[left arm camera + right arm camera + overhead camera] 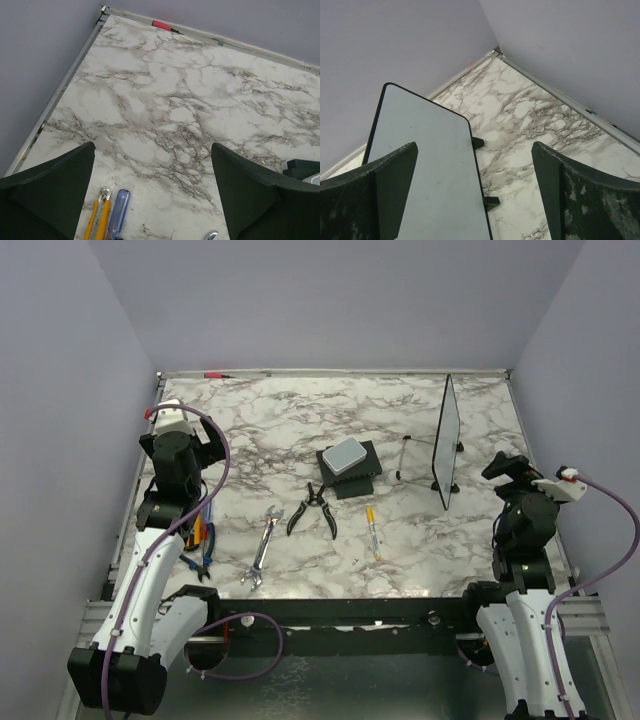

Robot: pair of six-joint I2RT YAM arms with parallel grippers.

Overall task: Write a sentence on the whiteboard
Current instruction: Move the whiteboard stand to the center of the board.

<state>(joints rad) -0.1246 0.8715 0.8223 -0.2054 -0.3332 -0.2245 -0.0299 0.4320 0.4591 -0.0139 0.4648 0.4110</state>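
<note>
The whiteboard point(450, 440) stands upright on its black feet at the right of the marble table, seen edge-on from above. In the right wrist view its glossy grey-white face point(425, 165) fills the lower left. No sentence shows on that face. My right gripper point(474, 145) is open and empty, hovering just in front of the board's right edge, and it sits near the table's right side point(505, 468). My left gripper point(152, 146) is open and empty above the left side of the table point(205, 455), far from the board.
A black block with a grey pad point(348, 465) lies mid-table. Nearby are pliers point(312, 510), a wrench point(262, 545) and a thin orange-tipped pen point(373, 533). A blue-handled screwdriver point(117, 212) and yellow-handled pliers point(100, 217) lie under my left gripper. A red-handled tool point(162, 25) rests at the far edge.
</note>
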